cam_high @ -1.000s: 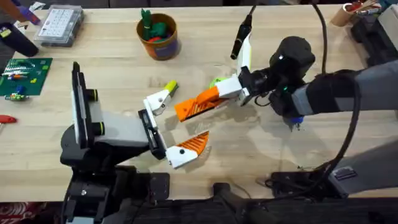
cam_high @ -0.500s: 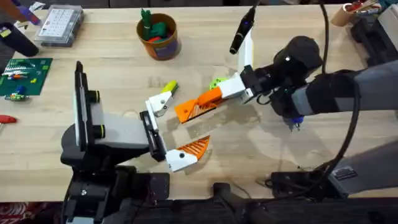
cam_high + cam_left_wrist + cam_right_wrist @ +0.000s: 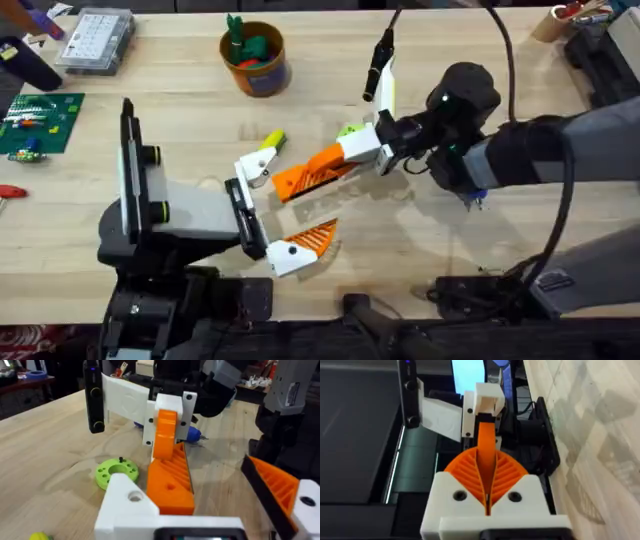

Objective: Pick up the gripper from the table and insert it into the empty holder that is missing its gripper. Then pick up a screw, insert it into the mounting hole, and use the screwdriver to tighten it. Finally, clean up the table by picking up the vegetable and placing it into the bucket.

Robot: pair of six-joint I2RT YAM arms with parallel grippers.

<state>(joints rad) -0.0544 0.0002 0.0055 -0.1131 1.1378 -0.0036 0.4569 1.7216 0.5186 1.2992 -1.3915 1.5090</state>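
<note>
I'm looking at a pale wood-grain table (image 3: pixel 420 250), seams running across it; right gripper (image 3: pixel 352 152) is out over the middle, white fingers clamped on the orange gripper (image 3: pixel 312 172), which slants down toward the left arm with its wide ribbed end low; in the right wrist view the finger pads (image 3: pixel 485 472) are pressed flat together on the orange blade, no gap. Left gripper (image 3: pixel 268 205) sits at mid-table, jaws spread wide with nothing between them; its upper jaw carries the bare white holder (image 3: pixel 255 164), the lower jaw already has an orange ribbed finger (image 3: pixel 308 236). Tip of the held part is just beside the holder; I cannot tell if they touch; left wrist view shows the orange wedge right next to the holder (image 3: pixel 131 501). A lime-green round piece (image 3: pixel 349 131) lies on the wood just behind the right gripper; a yellow-green vegetable (image 3: pixel 272 139) lies near the holder. Bucket (image 3: pixel 255 58) stands well back, green and red toys in it. Far left: clear parts box (image 3: pixel 95 40) and green circuit board (image 3: pixel 38 122); black cable (image 3: pixel 510 50) arcs over the right arm.
</note>
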